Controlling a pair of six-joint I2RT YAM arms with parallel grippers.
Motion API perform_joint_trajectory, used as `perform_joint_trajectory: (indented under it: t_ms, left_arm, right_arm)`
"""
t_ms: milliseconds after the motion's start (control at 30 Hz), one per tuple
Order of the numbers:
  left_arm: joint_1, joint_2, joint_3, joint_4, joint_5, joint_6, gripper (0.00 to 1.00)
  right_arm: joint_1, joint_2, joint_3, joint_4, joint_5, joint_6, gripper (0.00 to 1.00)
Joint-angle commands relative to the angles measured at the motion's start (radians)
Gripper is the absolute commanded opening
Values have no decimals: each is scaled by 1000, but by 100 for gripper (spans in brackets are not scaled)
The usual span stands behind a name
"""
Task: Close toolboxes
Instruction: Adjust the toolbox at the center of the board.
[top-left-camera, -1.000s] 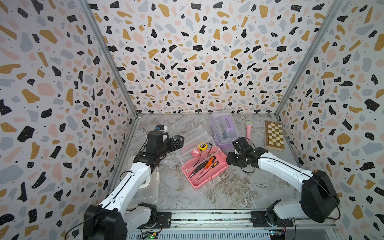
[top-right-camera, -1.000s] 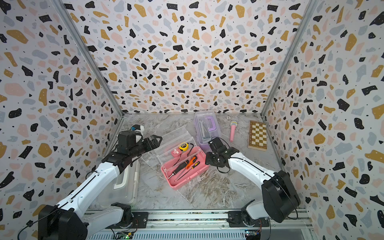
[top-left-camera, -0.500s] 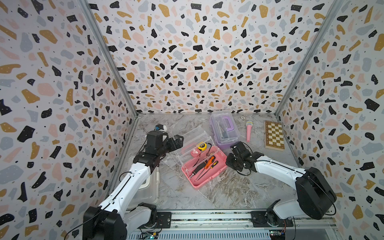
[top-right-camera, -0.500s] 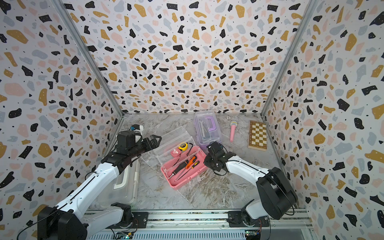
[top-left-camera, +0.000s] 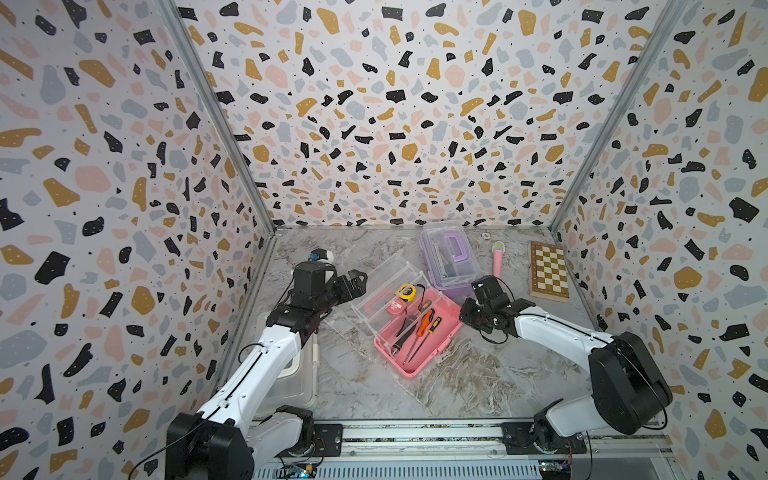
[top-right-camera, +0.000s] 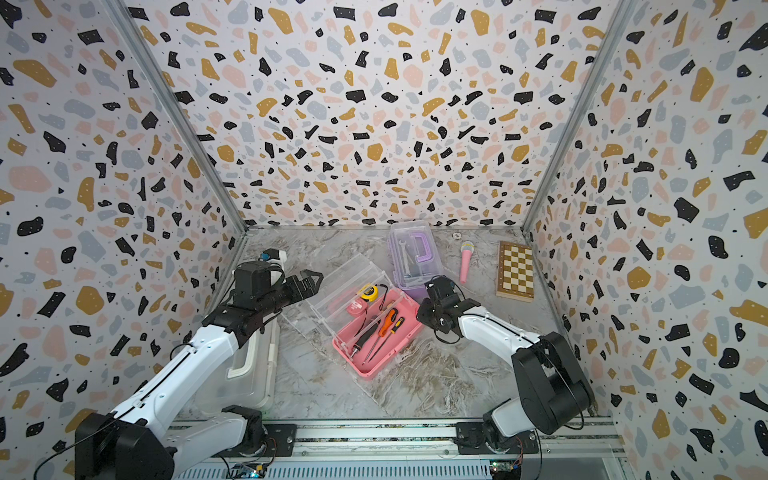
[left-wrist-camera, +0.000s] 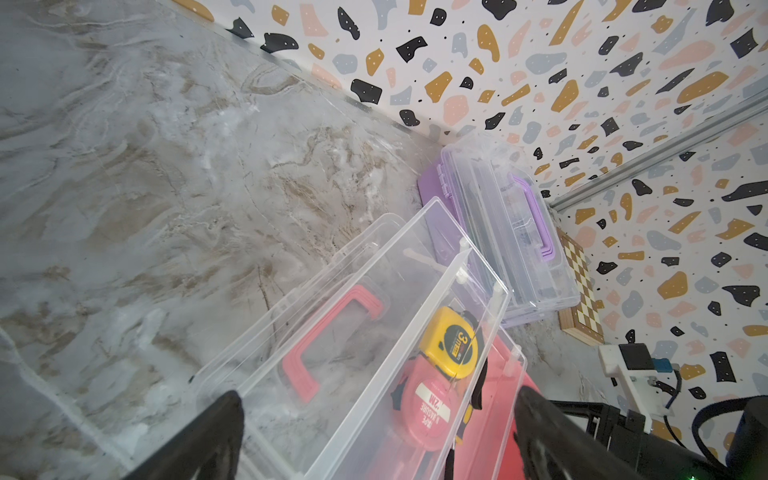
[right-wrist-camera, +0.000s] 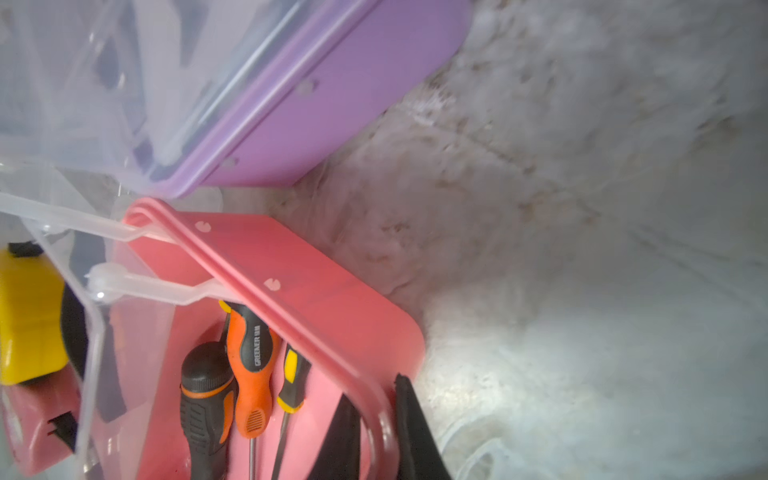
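- At the centre of the surface (top-left-camera: 478, 382), the pink toolbox (top-left-camera: 419, 338) lies open, clear lid (top-left-camera: 384, 286) tilted up toward 10 o'clock
- Right pincer (right-wrist-camera: 376, 415), at its 3 o'clock, pinches the toolbox rim, dragging and turning the box to the right
- Left pincer (top-left-camera: 354, 284), spread wide, sits by the lid
- Next move: drag the open box further right, lid still up
- Purple toolbox (top-left-camera: 449, 262), at 1 o'clock, looks closed

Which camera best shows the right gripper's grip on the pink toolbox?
Right wrist view: the right gripper grips the pink toolbox wall, one finger inside, one outside. Both top views show it at the box's edge, contact hidden. The left wrist view misses the fingertips.
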Motion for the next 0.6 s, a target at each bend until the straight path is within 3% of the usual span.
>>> perform_joint_trajectory:
  t_ms: [0,367,567]
  left_arm:
    - [4,1,0,10,-10,13,99]
    - [4,5,-62,2,-38,-65,100]
    - [4,34,-144,4,-51,-87,90]
  right_arm:
    - [-76,-13,-42,-84,62,-68,0]
    - [-219,40,17,-138,-8,-311,0]
    - [-262,62,33,-120,-107,-364,0]
